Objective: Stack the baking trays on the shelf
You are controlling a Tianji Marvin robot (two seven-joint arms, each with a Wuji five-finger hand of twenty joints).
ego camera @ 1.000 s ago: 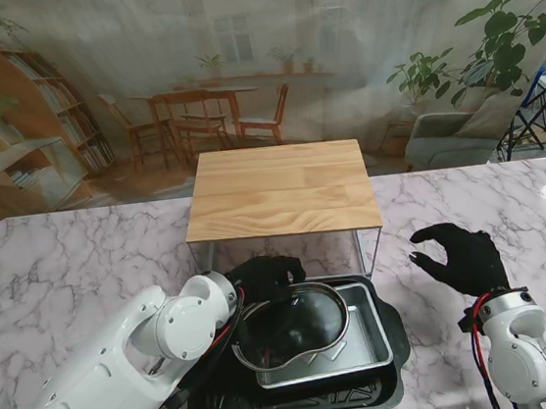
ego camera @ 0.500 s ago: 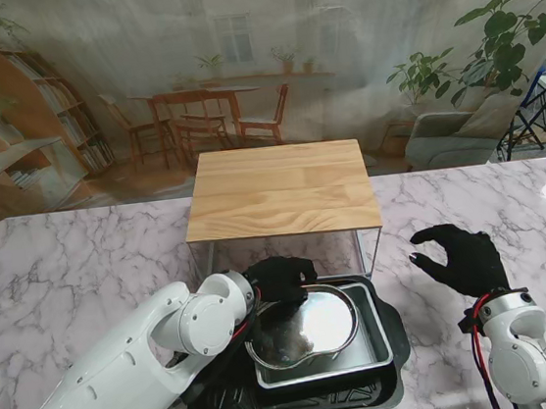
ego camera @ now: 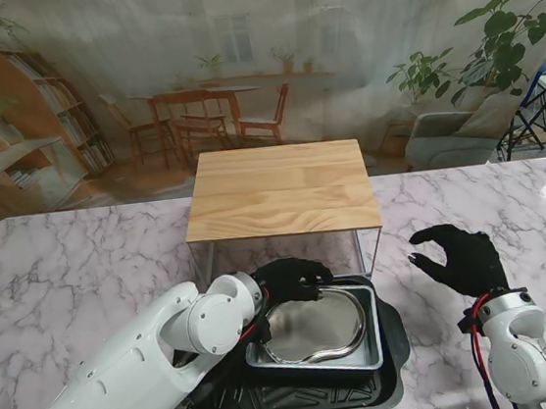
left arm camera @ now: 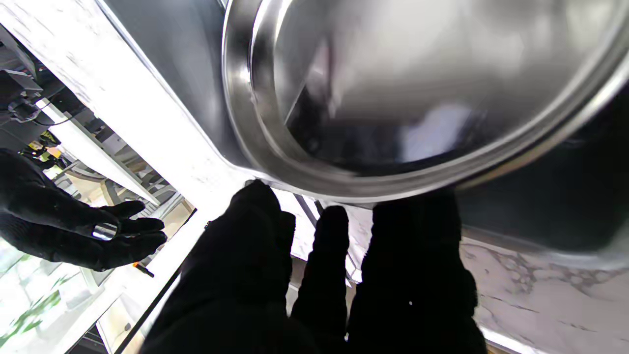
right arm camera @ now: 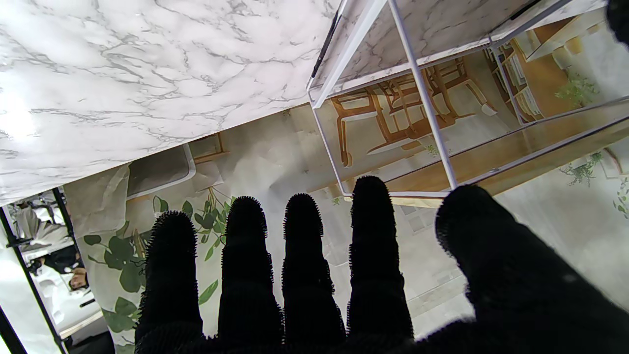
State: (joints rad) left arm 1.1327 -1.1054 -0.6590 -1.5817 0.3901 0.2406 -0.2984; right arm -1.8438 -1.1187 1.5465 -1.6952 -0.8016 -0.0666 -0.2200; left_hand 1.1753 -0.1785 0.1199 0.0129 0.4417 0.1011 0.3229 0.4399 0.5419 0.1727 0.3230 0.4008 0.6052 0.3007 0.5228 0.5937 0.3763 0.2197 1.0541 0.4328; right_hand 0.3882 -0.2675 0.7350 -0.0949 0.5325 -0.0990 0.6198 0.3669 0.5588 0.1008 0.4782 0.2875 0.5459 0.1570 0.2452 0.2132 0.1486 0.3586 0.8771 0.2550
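Stand view | left robot hand (ego camera: 289,278) fingers opening at far rim of round shiny steel pan (ego camera: 316,326), nested in rectangular steel tray (ego camera: 369,351) | right robot hand (ego camera: 457,258) spread, empty | I'd lift level, clearing wooden-topped wire shelf (ego camera: 281,190) beyond fingertips.

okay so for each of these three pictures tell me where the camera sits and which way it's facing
Stand: above the shoulders, looking down at the shelf and nested trays; both arms, left hand and right hand show.
Left wrist: along the left fingers, facing the round tray; the right hand shows beyond.
Right wrist: along the open right fingers, facing the shelf's frame.
Shared: stand and left wrist both see the round tray and right hand.
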